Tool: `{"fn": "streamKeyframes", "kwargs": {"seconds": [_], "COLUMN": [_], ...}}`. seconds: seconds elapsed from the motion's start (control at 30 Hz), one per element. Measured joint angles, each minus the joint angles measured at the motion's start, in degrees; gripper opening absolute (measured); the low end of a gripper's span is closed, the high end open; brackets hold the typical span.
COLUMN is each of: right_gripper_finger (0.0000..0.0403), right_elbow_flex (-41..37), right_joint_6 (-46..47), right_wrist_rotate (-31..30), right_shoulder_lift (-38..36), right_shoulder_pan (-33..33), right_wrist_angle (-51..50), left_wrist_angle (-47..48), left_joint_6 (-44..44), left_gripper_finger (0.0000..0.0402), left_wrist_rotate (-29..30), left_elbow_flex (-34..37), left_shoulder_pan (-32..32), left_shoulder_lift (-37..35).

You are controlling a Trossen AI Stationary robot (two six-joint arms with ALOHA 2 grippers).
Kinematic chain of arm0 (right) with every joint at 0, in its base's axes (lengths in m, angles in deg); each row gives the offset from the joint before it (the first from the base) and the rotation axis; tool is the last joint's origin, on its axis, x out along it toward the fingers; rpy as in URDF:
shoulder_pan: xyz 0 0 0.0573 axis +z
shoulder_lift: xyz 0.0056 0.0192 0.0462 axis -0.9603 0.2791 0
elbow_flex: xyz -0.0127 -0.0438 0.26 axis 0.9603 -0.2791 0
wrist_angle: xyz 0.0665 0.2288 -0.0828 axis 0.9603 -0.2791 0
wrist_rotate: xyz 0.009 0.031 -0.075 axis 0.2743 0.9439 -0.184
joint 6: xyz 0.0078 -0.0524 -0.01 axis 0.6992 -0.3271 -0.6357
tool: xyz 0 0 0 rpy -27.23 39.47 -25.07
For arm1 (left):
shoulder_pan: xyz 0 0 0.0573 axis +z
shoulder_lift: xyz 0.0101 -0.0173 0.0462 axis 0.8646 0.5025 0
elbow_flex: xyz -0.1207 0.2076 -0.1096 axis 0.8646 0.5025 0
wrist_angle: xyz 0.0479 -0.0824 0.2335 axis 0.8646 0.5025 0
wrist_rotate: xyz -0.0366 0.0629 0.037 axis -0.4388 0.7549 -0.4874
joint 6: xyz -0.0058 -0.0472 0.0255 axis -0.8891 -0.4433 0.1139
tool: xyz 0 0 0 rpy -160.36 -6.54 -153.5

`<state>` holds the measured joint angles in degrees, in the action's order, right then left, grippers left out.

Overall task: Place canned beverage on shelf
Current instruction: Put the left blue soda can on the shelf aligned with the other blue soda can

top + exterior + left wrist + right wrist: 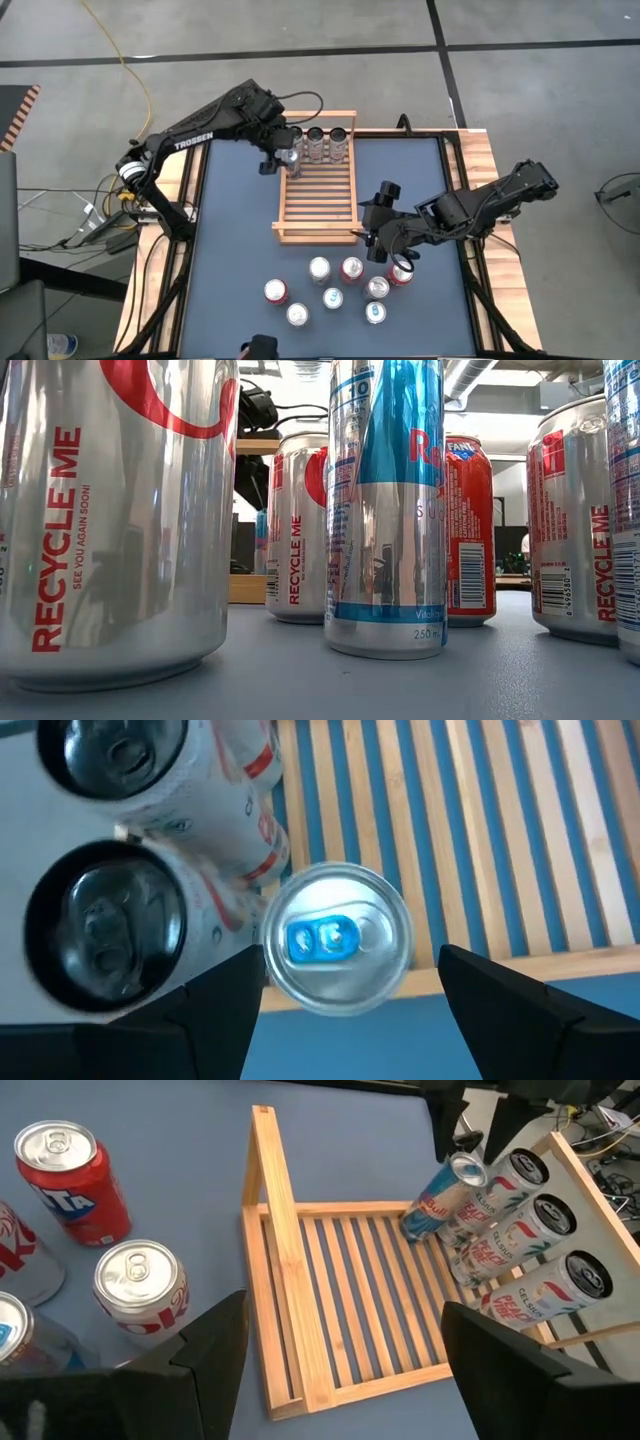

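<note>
The light-wood slatted shelf [316, 195] lies mid-table. Three white cans [322, 144] stand in a row at its far rail. A silver-and-blue can [335, 940] stands upright on the slats at the shelf's far left corner, next to the white cans [105, 925]. My left gripper [350, 955] hovers open just above it, one finger on each side of the can's top, touching nothing that I can see. My right gripper [345, 1305] hangs open and empty above the shelf's near right corner [378, 245].
Several loose cans, red and silver, stand on the blue mat between the shelf and the near edge [332, 298]; one red can [401, 272] is right under my right arm. Most of the shelf's slats [360, 1290] are bare.
</note>
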<state>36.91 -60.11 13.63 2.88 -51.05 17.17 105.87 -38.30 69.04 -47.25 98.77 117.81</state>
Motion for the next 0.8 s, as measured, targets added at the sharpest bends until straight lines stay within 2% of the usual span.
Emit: {"fn": "streamKeyframes", "kwargs": {"seconds": [0.3, 0.47, 0.63, 0.8], "right_gripper_finger": [0.0301, 0.0301, 0.0301, 0.0301], "right_elbow_flex": [0.0, 0.0, 0.0, 0.0], "right_joint_6": [-0.4, 1.0, 4.4, 10.9], "right_wrist_rotate": [0.0, -2.4, -0.1, 4.8], "right_shoulder_lift": [0.0, 0.0, -1.0, -0.7], "right_shoulder_pan": [0.0, 0.0, 0.9, 5.3], "right_wrist_angle": [-0.5, -5.3, -5.6, -5.6], "left_wrist_angle": [5.8, 9.2, 12.3, 13.8], "left_joint_6": [-0.4, -2.4, -6.1, -10.2], "left_gripper_finger": [0.0286, 0.0286, 0.0286, 0.0286], "left_wrist_rotate": [2.6, 3.3, -6.8, -14.6], "left_elbow_flex": [-4.6, -6.6, -7.0, -6.5], "left_shoulder_pan": [0.0, 0.0, -2.9, -10.3], "left_shoulder_lift": [0.0, -1.2, -6.6, -14.2]}}
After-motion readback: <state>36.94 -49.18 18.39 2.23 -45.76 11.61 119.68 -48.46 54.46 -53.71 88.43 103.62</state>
